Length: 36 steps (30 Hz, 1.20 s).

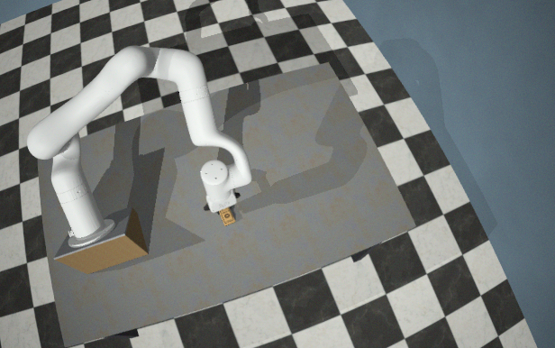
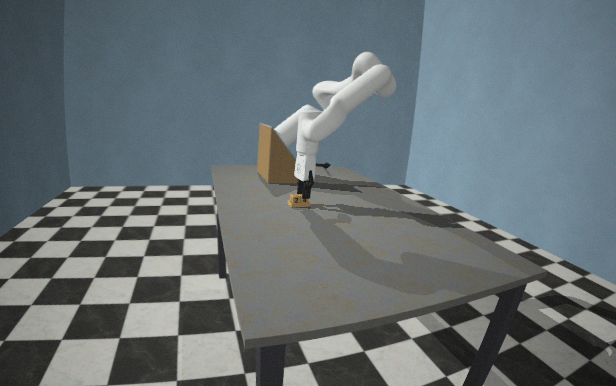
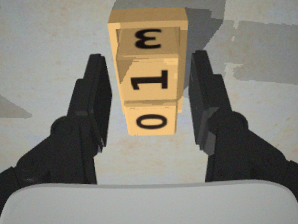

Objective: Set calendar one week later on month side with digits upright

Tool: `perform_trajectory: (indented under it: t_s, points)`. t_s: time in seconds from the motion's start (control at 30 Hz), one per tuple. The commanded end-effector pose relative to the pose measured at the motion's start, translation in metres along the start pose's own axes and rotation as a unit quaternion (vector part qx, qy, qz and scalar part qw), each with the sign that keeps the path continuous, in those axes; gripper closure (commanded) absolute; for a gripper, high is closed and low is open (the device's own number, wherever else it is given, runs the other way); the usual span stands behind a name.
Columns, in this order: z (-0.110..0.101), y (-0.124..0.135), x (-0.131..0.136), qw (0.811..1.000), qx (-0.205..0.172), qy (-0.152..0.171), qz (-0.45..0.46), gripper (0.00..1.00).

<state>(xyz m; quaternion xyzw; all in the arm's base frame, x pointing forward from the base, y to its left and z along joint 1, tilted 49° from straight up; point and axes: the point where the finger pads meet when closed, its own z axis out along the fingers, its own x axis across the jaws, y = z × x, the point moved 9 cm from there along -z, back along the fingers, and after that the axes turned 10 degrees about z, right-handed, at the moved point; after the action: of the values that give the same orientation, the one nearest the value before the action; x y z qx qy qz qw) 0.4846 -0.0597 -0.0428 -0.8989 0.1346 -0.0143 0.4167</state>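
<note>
The wooden tray (image 1: pixel 229 224) (image 2: pixel 298 205) (image 3: pixel 150 17) holds two wooden cubes side by side. In the exterior view the left cube (image 2: pixel 294 200) shows an upright 2 and the right cube (image 2: pixel 304 200) a 4, partly covered by a finger. In the wrist view the far cube (image 3: pixel 162 44) shows an upside-down 3 and the near cube (image 3: pixel 122 85) a 1 on top and a 0 on its near end. My gripper (image 2: pixel 305 197) (image 3: pixel 149 72) is partly open, fingers on either side of the cubes with gaps, holding nothing. The month's name cannot be read.
The arm's brown wedge-shaped base (image 1: pixel 105 255) (image 2: pixel 280 162) stands at the other end of the grey table (image 1: pixel 288 252) (image 2: pixel 350 270). The arm's shadow falls across the table. A small black object (image 2: pixel 324 165) shows behind the gripper in the exterior view.
</note>
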Motion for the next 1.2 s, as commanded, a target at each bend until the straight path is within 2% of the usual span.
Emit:
perform_trajectory:
  t_s: [0.0,0.2,1.17]
  points:
    - [0.0062,0.0,0.0007,1.0,0.0,0.001,0.0,0.51]
    - [0.0127,0.0,0.0007,1.0,0.0,0.001,0.0,0.51]
    - [0.0137,0.0,0.0007,1.0,0.0,0.001,0.0,0.51]
